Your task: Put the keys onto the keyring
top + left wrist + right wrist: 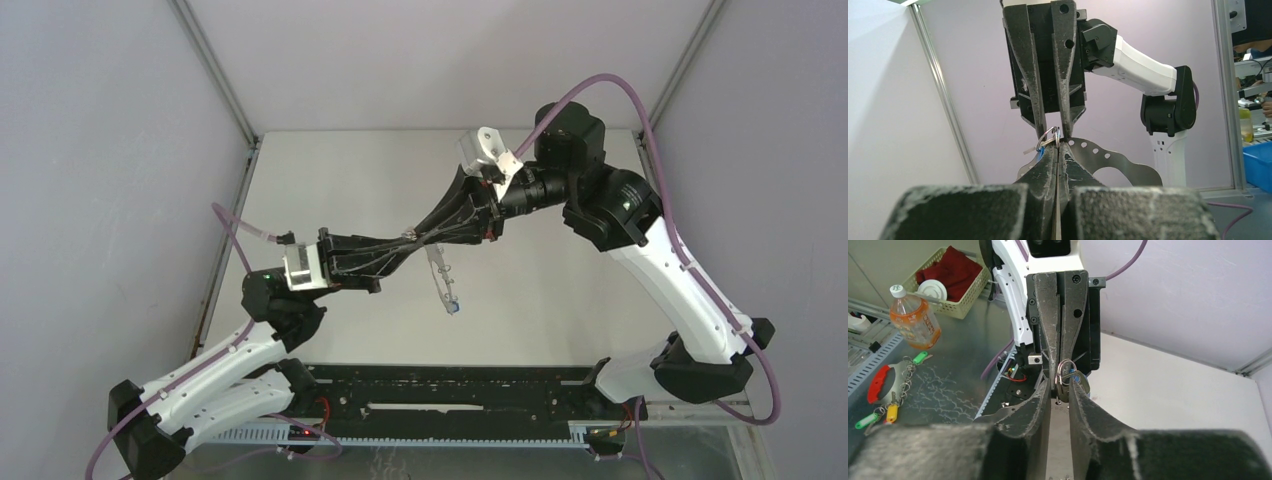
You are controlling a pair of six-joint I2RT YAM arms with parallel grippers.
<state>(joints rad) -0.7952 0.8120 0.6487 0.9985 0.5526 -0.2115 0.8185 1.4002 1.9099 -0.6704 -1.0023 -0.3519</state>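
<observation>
Above table (pixel 560 300) centre: work site, mid-air.
Left tool (pixel 1058 149): was clamped on keyring (pixel 1108 160), which hung toward 6 o'clock.
Right tool (pixel 1060 390): stood narrowly apart, straddling wire loop (pixel 1064 376).
Technique: loop needed a square pinch, keyring steady.

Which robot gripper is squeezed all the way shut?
The left gripper: its two fingers are pressed flat together, pinching the keyring. The right gripper shows a gap between its fingers.
</observation>
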